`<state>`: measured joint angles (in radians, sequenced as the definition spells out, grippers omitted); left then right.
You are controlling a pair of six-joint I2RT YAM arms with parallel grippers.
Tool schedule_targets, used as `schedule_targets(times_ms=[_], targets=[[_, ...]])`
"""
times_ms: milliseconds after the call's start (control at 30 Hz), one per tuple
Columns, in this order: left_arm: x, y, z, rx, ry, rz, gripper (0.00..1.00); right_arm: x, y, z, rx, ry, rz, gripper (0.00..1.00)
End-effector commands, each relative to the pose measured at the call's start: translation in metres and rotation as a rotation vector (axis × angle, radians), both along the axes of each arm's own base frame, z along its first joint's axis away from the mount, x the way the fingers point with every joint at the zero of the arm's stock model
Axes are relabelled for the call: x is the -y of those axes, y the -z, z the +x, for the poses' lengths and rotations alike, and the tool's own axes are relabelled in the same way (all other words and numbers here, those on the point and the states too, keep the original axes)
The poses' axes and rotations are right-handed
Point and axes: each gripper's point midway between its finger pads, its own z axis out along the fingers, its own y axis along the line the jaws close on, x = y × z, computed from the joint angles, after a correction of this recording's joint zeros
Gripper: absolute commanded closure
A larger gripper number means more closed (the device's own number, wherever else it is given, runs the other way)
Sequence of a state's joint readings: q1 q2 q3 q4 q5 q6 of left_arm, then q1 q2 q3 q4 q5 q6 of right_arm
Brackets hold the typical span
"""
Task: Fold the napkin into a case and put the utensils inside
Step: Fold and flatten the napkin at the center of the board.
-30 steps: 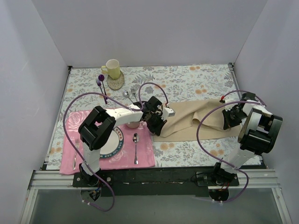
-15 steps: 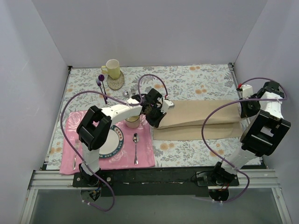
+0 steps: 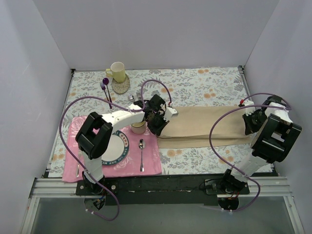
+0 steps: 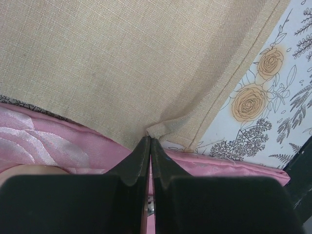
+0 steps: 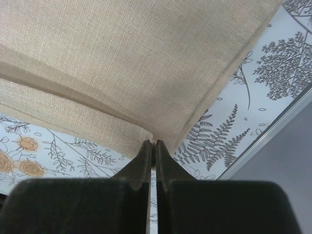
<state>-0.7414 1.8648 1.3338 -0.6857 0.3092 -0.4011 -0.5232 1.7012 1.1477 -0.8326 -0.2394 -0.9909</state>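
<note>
One napkin point(image 3: 204, 127), plain beige, lies across the centre-right of the top view as a long folded band with two layers showing. Two grippers pinch it: the left gripper point(image 4: 150, 141) is clamped on its left corner at the pink placemat point(image 3: 152, 165), and the right gripper point(image 5: 151, 145) is clamped on its right fold. A second ago that right end was lower; now it is lifted a little. One spoon point(image 3: 141, 152) and one fork point(image 3: 78, 163) rest on the placemat at lower left.

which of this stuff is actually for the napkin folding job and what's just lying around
For the job: napkin.
Just lying about: small spoon, small fork, yellow mug, purple-handled fork, plate, pink placemat.
</note>
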Motion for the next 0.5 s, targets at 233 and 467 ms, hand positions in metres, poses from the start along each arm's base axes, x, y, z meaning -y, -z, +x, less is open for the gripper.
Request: schedule_targets(times_ms=[233, 467], targets=[[0.008, -0.02, -0.004, 0.008, 0.002, -0.043, 1.0, 0.017, -0.014, 0.033, 0.106, -0.008, -0.046, 0.99], [0.021, -0.048, 0.008, 0.064, -0.01, -0.087, 1.0, 0.025, -0.052, 0.064, 0.219, 0.004, -0.052, 0.99]])
